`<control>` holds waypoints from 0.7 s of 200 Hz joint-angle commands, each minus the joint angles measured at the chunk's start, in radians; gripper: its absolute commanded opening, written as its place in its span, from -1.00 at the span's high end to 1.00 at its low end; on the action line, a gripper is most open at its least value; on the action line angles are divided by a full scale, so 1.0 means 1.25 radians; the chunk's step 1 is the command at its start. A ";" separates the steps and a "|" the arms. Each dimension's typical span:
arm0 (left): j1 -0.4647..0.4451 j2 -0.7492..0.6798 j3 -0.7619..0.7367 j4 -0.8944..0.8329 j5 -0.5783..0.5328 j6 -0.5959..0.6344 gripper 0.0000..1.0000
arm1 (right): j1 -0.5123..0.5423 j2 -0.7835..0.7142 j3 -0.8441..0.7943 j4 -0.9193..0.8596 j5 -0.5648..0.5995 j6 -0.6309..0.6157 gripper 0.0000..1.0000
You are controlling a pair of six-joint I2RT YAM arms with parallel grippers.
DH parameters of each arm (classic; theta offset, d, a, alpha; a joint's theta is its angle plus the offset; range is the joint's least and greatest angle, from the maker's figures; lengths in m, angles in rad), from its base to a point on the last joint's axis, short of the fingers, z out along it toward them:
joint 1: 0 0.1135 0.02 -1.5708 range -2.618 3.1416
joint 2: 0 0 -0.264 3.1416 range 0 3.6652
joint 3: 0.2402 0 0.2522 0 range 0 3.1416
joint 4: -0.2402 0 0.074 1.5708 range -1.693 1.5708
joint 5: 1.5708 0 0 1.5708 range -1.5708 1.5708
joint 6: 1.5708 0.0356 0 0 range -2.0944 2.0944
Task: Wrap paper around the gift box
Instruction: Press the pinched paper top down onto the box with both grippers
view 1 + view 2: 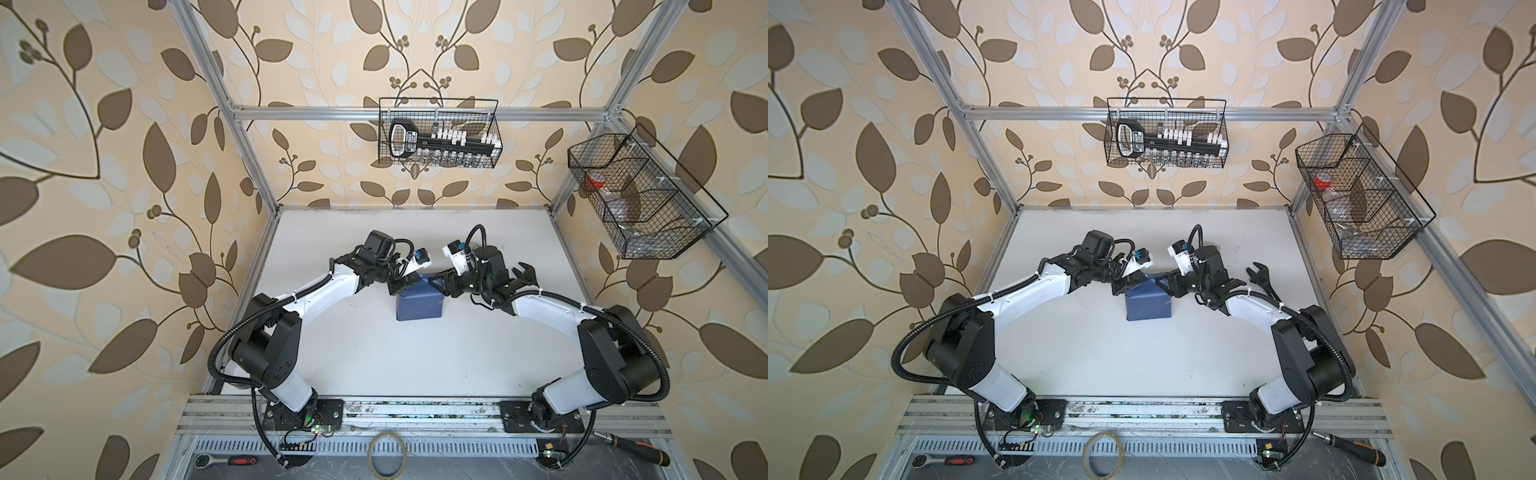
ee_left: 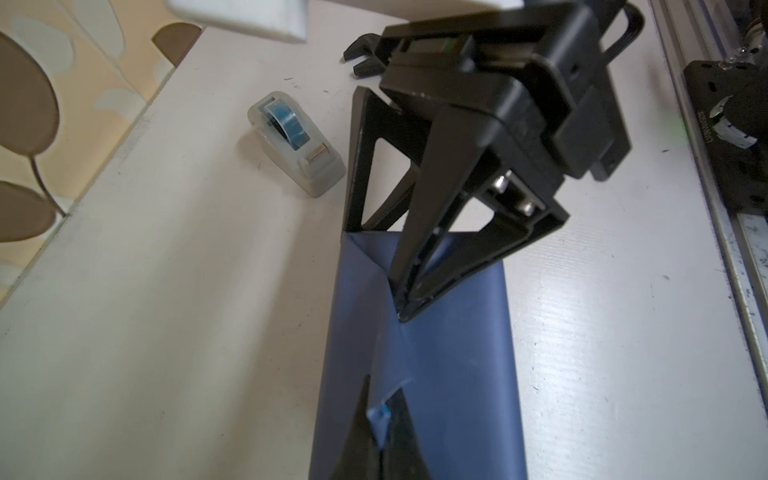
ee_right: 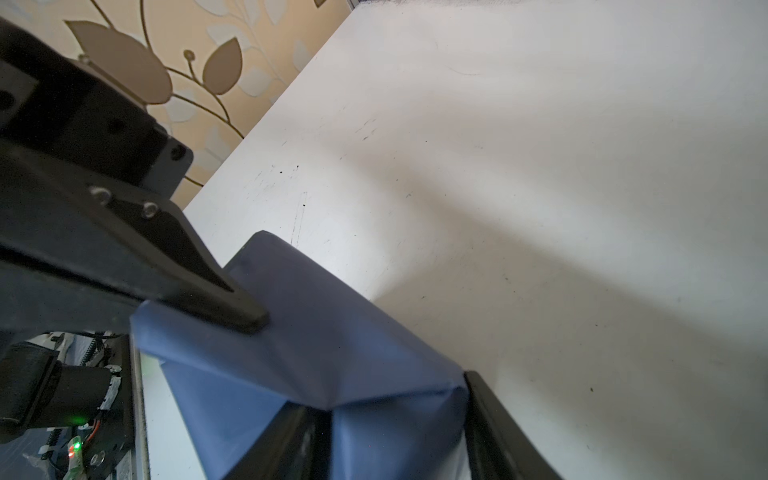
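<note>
Box [image 1: 419, 305], just one, wrapped in its one paper [image 2: 457, 353] sheet, sits on the desk [image 1: 415, 374] near the single dispenser [image 2: 297, 145]; taping the top seam looks to be the step in hand. Left tool [image 2: 382, 395] is closed on one blue tape bit [image 2: 380, 413], and right tool [image 2: 374, 272] is half open, a finger [image 2: 409, 286] pinning the fold. Next, I judge: press tape across seam.

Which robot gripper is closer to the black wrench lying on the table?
Right. The right gripper is at the side of the wrapped gift box nearest the wrench; the left gripper is at the opposite side, farther from it.
</note>
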 commanded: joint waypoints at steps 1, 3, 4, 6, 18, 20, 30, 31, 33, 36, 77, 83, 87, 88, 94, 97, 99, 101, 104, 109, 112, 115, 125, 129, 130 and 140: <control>-0.013 -0.034 -0.003 -0.043 0.004 0.036 0.98 | 0.000 0.018 -0.022 -0.060 0.058 -0.008 -0.09; -0.013 -0.034 -0.003 -0.045 0.005 0.035 0.98 | 0.000 0.018 -0.021 -0.060 0.057 -0.008 -0.09; -0.013 -0.033 -0.003 -0.046 0.005 0.036 0.98 | 0.000 0.018 -0.021 -0.060 0.057 -0.008 -0.09; -0.013 -0.033 -0.003 -0.047 0.006 0.035 0.98 | 0.000 0.018 -0.021 -0.060 0.057 -0.008 -0.09; -0.014 -0.030 -0.003 -0.059 0.010 0.034 0.98 | 0.000 0.017 -0.021 -0.061 0.057 -0.008 -0.11; -0.014 -0.029 -0.003 -0.060 0.010 0.034 0.98 | 0.000 0.015 -0.021 -0.061 0.056 -0.008 -0.11; -0.014 -0.023 -0.004 -0.068 0.011 0.033 0.98 | 0.000 0.011 -0.021 -0.063 0.056 -0.010 -0.13; -0.013 -0.023 -0.003 -0.069 0.011 0.033 0.98 | 0.000 0.011 -0.021 -0.063 0.056 -0.011 -0.14; -0.014 -0.022 -0.002 -0.071 0.012 0.033 0.97 | 0.000 0.010 -0.020 -0.063 0.057 -0.011 -0.14; -0.013 -0.020 -0.003 -0.074 0.012 0.032 0.97 | 0.001 0.008 -0.021 -0.063 0.056 -0.011 -0.15; -0.016 0.000 0.007 -0.110 0.017 0.026 0.89 | -0.003 -0.028 -0.017 -0.080 0.044 -0.015 -0.24; -0.016 0.002 0.008 -0.115 0.017 0.025 0.87 | -0.006 -0.035 -0.017 -0.084 0.043 -0.016 -0.25; -0.015 0.004 0.010 -0.118 0.018 0.026 0.86 | -0.007 -0.041 -0.017 -0.089 0.041 -0.016 -0.26; -0.015 0.005 0.010 -0.119 0.018 0.026 0.86 | -0.008 -0.041 -0.017 -0.090 0.040 -0.016 -0.26; -0.015 0.006 0.012 -0.122 0.020 0.026 0.82 | -0.012 -0.053 -0.017 -0.095 0.037 -0.016 -0.27; -0.015 0.007 0.013 -0.125 0.020 0.025 0.80 | -0.013 -0.059 -0.018 -0.098 0.035 -0.016 -0.27; -0.015 0.007 0.014 -0.127 0.021 0.026 0.80 | -0.015 -0.061 -0.018 -0.100 0.034 -0.015 -0.27; -0.015 0.008 0.015 -0.129 0.021 0.026 0.79 | -0.016 -0.065 -0.019 -0.102 0.034 -0.015 -0.28; -0.015 0.010 0.016 -0.132 0.024 0.027 0.78 | -0.018 -0.071 -0.019 -0.105 0.031 -0.015 -0.28; -0.016 0.012 0.018 -0.136 0.023 0.027 0.76 | -0.022 -0.081 -0.021 -0.110 0.027 -0.015 -0.29; -0.017 0.013 0.018 -0.137 0.023 0.026 0.75 | -0.024 -0.087 -0.020 -0.112 0.026 -0.015 -0.29; -0.017 0.014 0.020 -0.138 0.023 0.026 0.74 | -0.026 -0.092 -0.021 -0.115 0.025 -0.013 -0.30; -0.017 0.016 0.023 -0.144 0.024 0.026 0.70 | -0.033 -0.109 -0.020 -0.121 0.024 -0.004 -0.31; -0.018 0.016 0.023 -0.146 0.024 0.026 0.68 | -0.034 -0.113 -0.020 -0.120 0.022 0.000 -0.32; -0.018 0.016 0.023 -0.146 0.024 0.026 0.68 | -0.035 -0.113 -0.019 -0.120 0.023 0.000 -0.32; -0.018 0.015 0.023 -0.149 0.026 0.027 0.64 | -0.037 -0.116 -0.012 -0.118 0.024 0.015 -0.33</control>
